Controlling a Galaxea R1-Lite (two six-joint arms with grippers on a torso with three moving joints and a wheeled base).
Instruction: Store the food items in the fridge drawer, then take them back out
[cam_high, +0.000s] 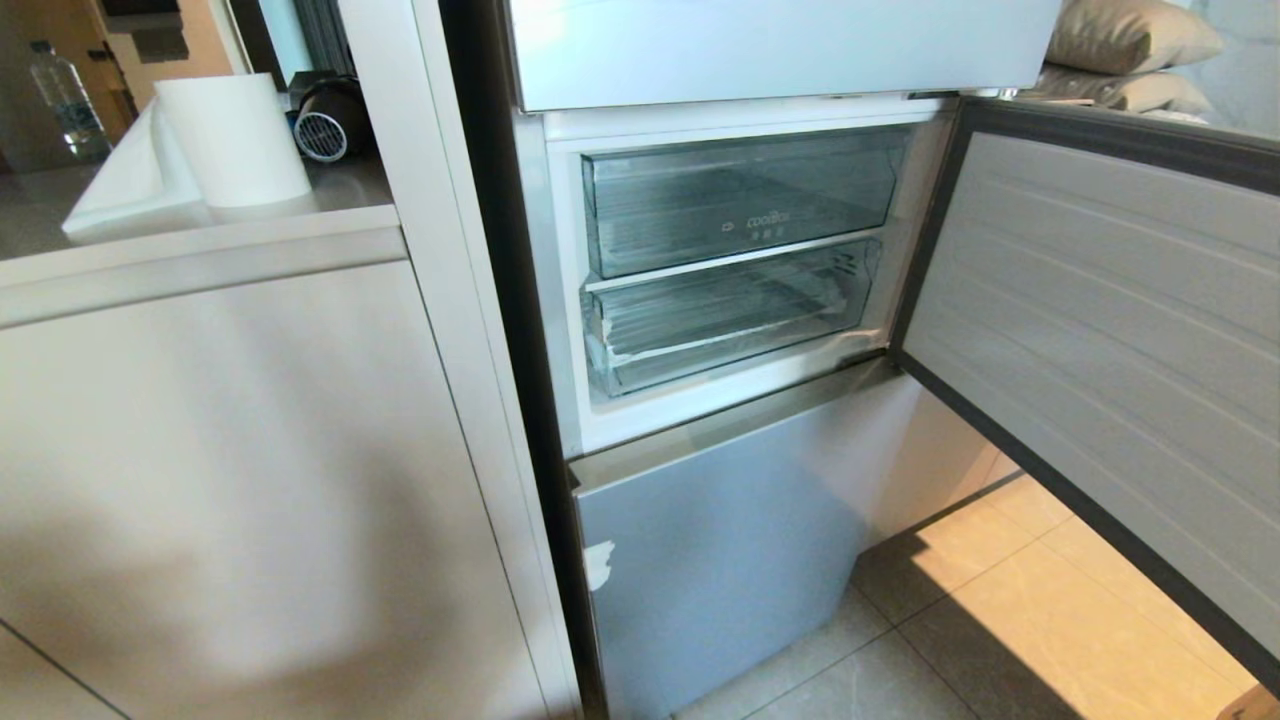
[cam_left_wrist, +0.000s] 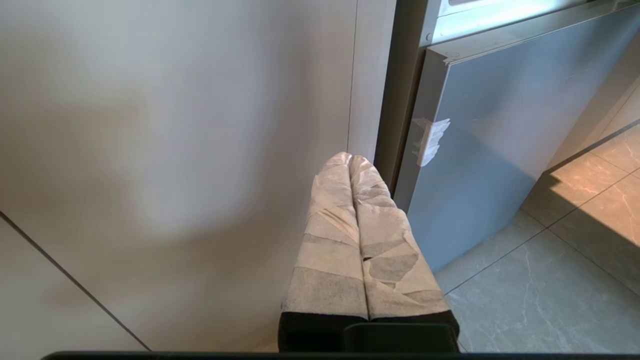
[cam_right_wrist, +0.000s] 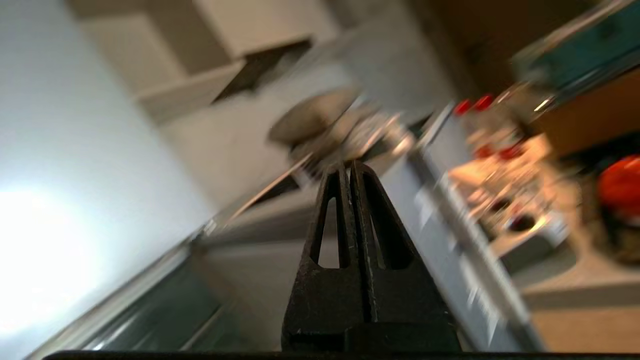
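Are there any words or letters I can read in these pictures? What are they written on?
"coolBox", as far as I can make it out: pale print on the front of the upper clear drawer in the open fridge, head view.
A tiny line of marks just under that word: too small to read.
The red-capped bottles in the right wrist view: too blurred to read any label.
Nothing else has writing.

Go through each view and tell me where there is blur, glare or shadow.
Head view: sharp, with warm sunlight on the floor tiles and a soft shadow across the cabinet front. Left wrist view: sharp, shadow on the same cabinet beside the end effector. Right wrist view: background heavily smeared, white glare on one side; only the right end effector looks crisp.
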